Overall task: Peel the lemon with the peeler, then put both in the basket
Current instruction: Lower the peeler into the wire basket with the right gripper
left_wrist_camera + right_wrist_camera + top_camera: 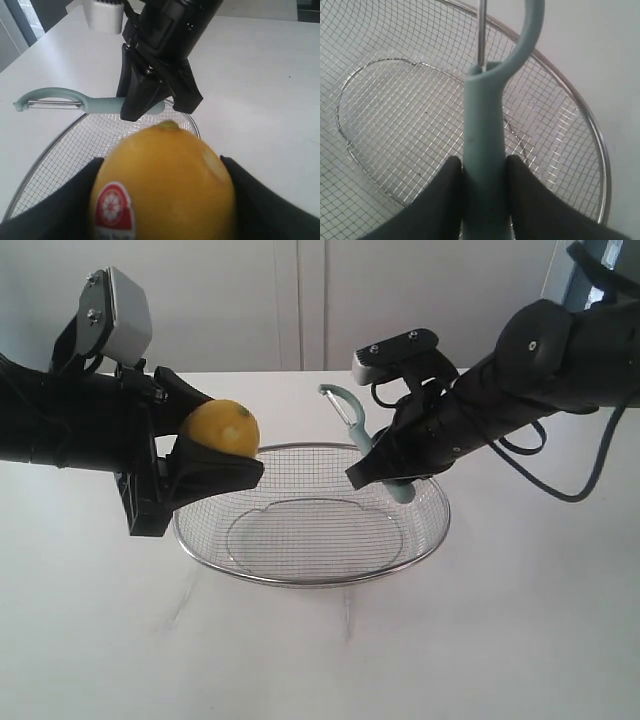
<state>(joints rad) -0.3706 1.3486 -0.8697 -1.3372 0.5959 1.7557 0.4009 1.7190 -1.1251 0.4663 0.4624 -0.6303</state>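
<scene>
1. Lemon (220, 427) is clamped between the two fingers of my left hand (230, 437). Its tip points out toward my other hand, so a yellow flank lies bare. Its red-and-white sticker (114, 207) faces back toward my wrist.
2. My right hand (370, 462) is closed on the pale green handle of the peeler (343, 405). It grips low, so the loop head and metal blade (55, 104) stand well beyond my fingertips.
3. Both hands hang above the basket (300, 581), each over the rim on its own side. I judge that this keeps the later drop inside the mesh.
4. Blade and lemon are apart, with open air between my hands. The skin I can see shows a pale peeled patch, so I judge that peeling is done.
5. Around my hands I see only the basket and the white surface (500, 640).
</scene>
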